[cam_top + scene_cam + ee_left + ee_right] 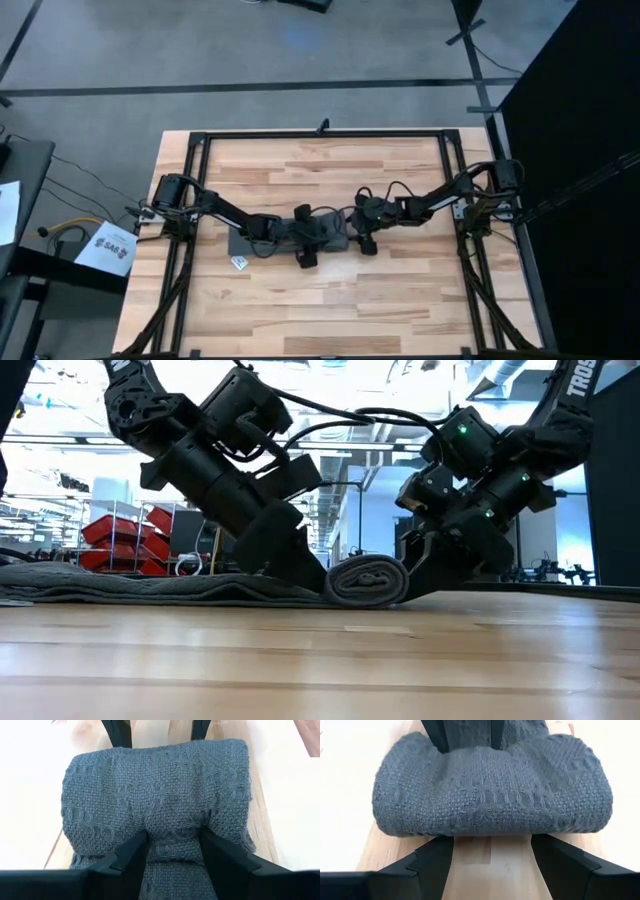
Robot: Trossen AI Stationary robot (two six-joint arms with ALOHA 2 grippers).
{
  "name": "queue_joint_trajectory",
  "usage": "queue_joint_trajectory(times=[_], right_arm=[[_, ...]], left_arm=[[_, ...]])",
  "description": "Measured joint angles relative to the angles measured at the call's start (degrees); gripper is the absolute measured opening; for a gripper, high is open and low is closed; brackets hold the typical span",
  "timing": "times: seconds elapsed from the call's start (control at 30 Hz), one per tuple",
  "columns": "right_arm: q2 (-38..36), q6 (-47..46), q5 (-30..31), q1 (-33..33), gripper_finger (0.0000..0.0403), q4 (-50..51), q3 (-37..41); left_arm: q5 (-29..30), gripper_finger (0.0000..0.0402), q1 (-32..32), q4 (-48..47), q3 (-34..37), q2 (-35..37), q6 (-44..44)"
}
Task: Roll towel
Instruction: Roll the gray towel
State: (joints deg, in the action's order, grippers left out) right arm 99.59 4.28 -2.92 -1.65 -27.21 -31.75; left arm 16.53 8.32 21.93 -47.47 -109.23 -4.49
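Both grippers are down on the towel near the middle of the table, so we've got two arms working the same roll from opposite sides. From above, our left gripper reaches in from the left side and our right gripper comes in from the right, and the two nearly meet over the cloth.

Our left gripper has its fingers spread partway, pressing down into the dark grey fabric with a ridge of cloth bunched up between them. It looks more like pushing on the towel than clamping it.

Our right gripper has its fingers spread wide and resting on the bare wood, right up against the rolled edge. Nothing is pinched between them; we can see table through the gap.

From table height the towel shows a tight spiral roll at one end, sitting between the two grippers, while the remaining cloth lies flat on the wood, trailing off toward the left arm's side. A small white label tag pokes out at the near edge of that flat part in the overhead view.
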Motion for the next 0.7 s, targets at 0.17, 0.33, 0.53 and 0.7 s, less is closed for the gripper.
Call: queue_joint_trajectory(times=[0.17,0.33,0.53,0.7], right_arm=[[-0.04,-0.23,-0.01,0.00,0.0258,0.24,0.00],[-0.08,-0.40,-0.02,0.00,0.0258,0.33,0.00],[-0.13,-1.33,-0.04,0.00,0.0258,1.43,-0.12],[-0.17,-2.18,-0.04,0.00,0.0258,1.62,-0.13]], left_arm=[[0.04,0.0173,0.00,-6.50,-3.34,0.02,0.22],[0.07,0.0173,0.00,-15.60,-7.81,0.04,0.37],[0.01,0.0173,-0.30,-28.51,-13.54,1.30,2.75],[1.52,0.0173,-0.99,-34.68,-12.77,4.77,1.81]])
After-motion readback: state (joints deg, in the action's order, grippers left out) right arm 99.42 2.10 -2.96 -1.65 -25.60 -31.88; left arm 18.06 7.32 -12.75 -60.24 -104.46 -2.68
